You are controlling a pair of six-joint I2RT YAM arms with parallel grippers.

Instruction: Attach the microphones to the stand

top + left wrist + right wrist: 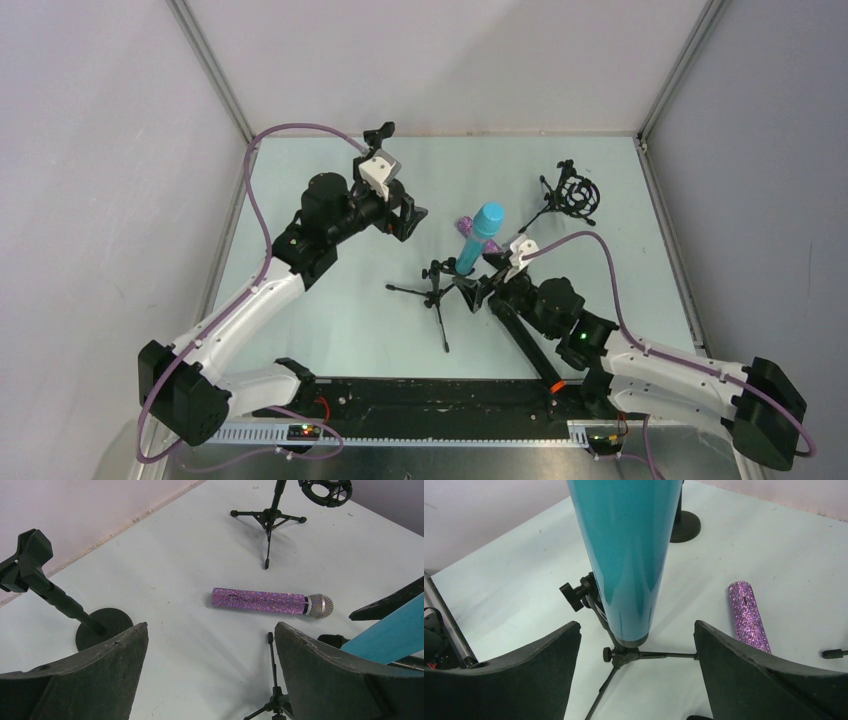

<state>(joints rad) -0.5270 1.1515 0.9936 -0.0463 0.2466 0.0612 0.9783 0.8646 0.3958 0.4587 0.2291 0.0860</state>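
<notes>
The light blue microphone (483,235) stands tilted in the clip of a small black tripod stand (437,285). In the right wrist view its body (624,545) sits over the tripod hub (621,655). My right gripper (480,290) (636,626) is open, one finger on each side of the microphone's lower end, not touching it. The purple glittery microphone (260,601) lies flat on the table, silver grille (320,605) to the right. My left gripper (408,215) (210,627) is open and empty, above and short of it. The black microphone (535,360) with an orange ring lies beside my right arm.
A round-base stand with an empty clip (50,590) stands at the back left (378,135). A tripod stand with a ring shock mount (575,195) (270,517) stands at the back right. White walls enclose the table on three sides.
</notes>
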